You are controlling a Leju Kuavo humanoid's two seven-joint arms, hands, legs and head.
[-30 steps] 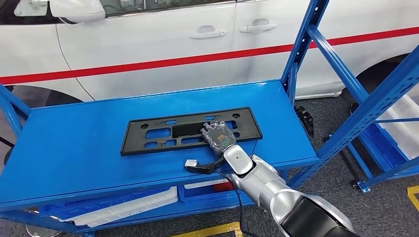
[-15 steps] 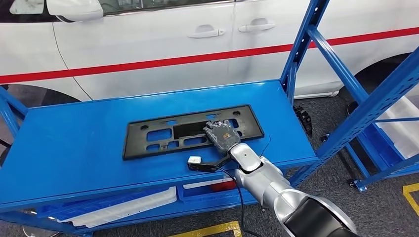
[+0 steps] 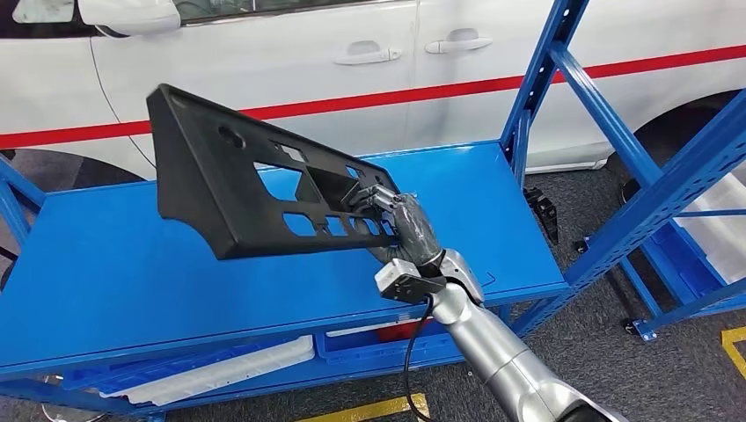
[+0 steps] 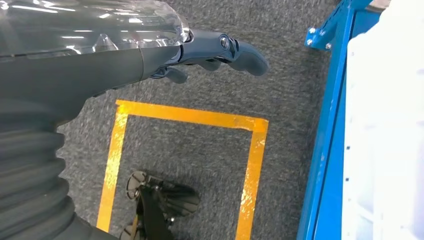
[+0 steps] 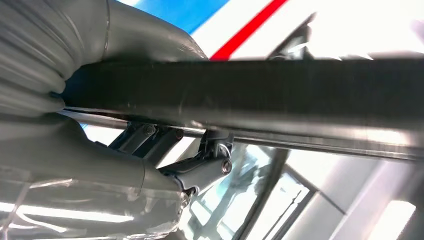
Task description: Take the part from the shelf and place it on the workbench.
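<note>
The right hand (image 3: 406,230) has its fingers (image 3: 376,200) closed on the lower right end of the black part (image 3: 237,185). The part is off the blue shelf (image 3: 114,272) and tilted up, reaching toward the upper left of the frame in front of the white car (image 3: 290,70). The right wrist view shows the part's dark edge (image 5: 280,95) across the frame, clamped in the hand.

I would say the pick-up is done. Carrying the part over and setting it on the worktop is left, and no frame shows me that worktop.

The left hand (image 4: 210,52) hangs over grey floor with yellow tape (image 4: 190,117), fingers loosely curled and holding nothing.

Under the shelf top, blue bins (image 3: 369,343) hold white sheet-like pieces (image 3: 220,374); at the right edge another rack carries a white tray (image 3: 717,220), its contents too unclear to tell.
</note>
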